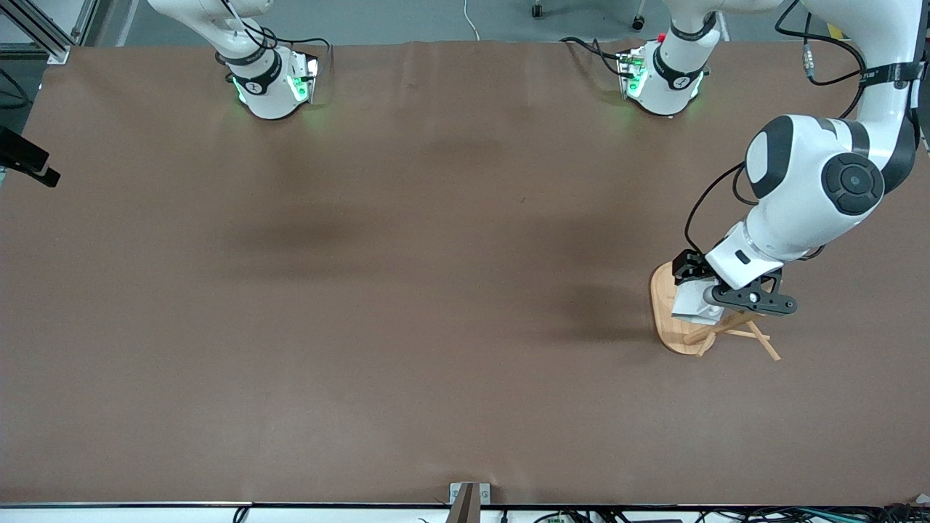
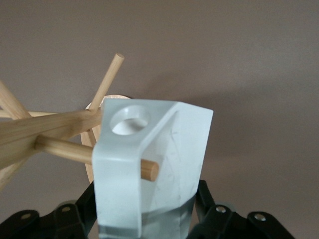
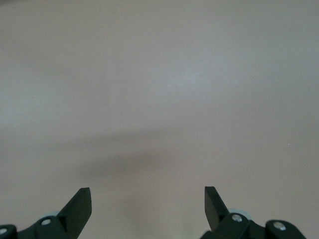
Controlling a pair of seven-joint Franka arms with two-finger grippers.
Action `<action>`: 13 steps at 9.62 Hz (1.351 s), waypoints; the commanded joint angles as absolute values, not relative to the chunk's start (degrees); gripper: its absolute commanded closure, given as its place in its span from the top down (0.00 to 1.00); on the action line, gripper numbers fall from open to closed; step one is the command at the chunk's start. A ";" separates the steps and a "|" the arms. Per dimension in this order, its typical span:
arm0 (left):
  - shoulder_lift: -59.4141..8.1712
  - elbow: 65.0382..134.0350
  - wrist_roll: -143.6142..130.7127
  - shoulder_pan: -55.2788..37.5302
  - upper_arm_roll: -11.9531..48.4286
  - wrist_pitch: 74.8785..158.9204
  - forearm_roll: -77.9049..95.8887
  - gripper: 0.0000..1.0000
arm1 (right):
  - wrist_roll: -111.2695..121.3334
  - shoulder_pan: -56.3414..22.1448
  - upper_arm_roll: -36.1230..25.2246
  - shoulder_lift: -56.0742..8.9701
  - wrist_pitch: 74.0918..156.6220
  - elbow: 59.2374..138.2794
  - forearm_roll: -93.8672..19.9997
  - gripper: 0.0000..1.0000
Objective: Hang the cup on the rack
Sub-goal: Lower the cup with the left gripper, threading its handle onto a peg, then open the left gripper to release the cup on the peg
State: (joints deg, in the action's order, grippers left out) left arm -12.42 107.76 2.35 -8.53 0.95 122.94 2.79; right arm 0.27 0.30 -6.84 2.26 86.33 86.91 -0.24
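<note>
The white faceted cup (image 1: 692, 306) is held in my left gripper (image 1: 703, 296), over the bamboo rack (image 1: 665, 314) near the left arm's end of the table. In the left wrist view my left gripper (image 2: 145, 217) is shut on the cup (image 2: 172, 149), with a black finger on each side of it. One rack peg (image 2: 65, 149) passes behind the cup's blocky handle (image 2: 117, 164). The peg's tip shows in the gap between handle and cup body. The rack's post (image 2: 40, 133) lies beside the cup. My right gripper (image 3: 147, 199) is open and empty over bare table; it shows only in part at the far left edge of the front view.
The brown table (image 1: 407, 290) is bare away from the rack. The two arm bases (image 1: 272, 83) stand along the table edge farthest from the front camera. Other rack pegs (image 1: 763, 341) stick out toward the front camera.
</note>
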 commanded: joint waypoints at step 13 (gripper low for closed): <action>-6.77 99.16 5.08 -8.35 -1.84 108.13 2.99 1.00 | 0.79 0.97 -6.42 2.29 86.40 86.84 0.62 1.00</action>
State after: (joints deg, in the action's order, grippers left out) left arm -6.08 100.78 3.02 -8.50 -0.73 111.03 3.09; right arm 0.27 0.36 -6.89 2.22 86.33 86.91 -0.24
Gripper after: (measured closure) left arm 0.000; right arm 0.000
